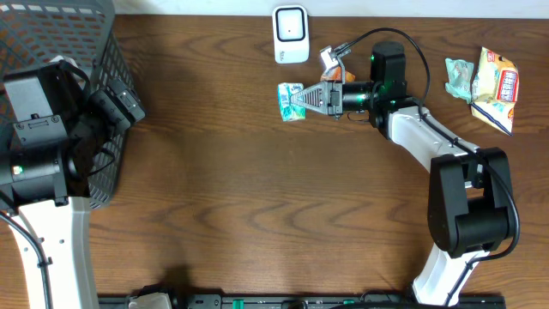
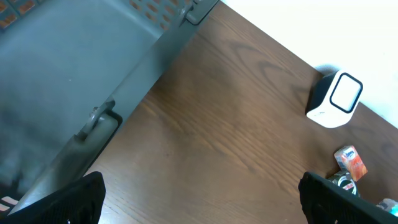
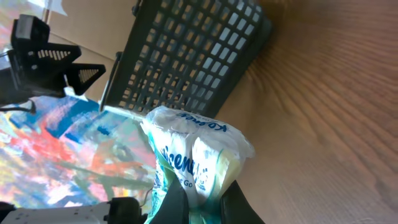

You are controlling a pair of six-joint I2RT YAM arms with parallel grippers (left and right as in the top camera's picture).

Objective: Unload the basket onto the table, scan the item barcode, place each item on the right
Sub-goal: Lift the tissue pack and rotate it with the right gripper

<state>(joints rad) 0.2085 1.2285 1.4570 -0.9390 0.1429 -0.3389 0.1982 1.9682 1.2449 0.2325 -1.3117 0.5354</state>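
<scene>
One dark grey plastic mesh basket [image 1: 107, 51] stands at the far left of the brown wooden table [image 1: 240, 197]. The left arm hangs over it and hides most of its inside, and the left wrist view shows some of its grey wall and floor. The left gripper [image 2: 199, 202] is spread wide, grasping nothing.

The right gripper [image 1: 314, 100] is clenched on a green-and-white soft tissue packet [image 1: 292, 101], pinching its right side. The packet's long axis runs far to near, across the gripper, and its free side points left toward the basket. In the right wrist view, blue lettering shows on its upper face. It sits near the middle of the table's far side, just in front of the white box-shaped barcode scanner [image 1: 291, 34] and apart from it.

A green-and-white pouch [image 1: 459, 77] and a yellow-and-red snack bag [image 1: 496, 86] lie side by side at the far right.
</scene>
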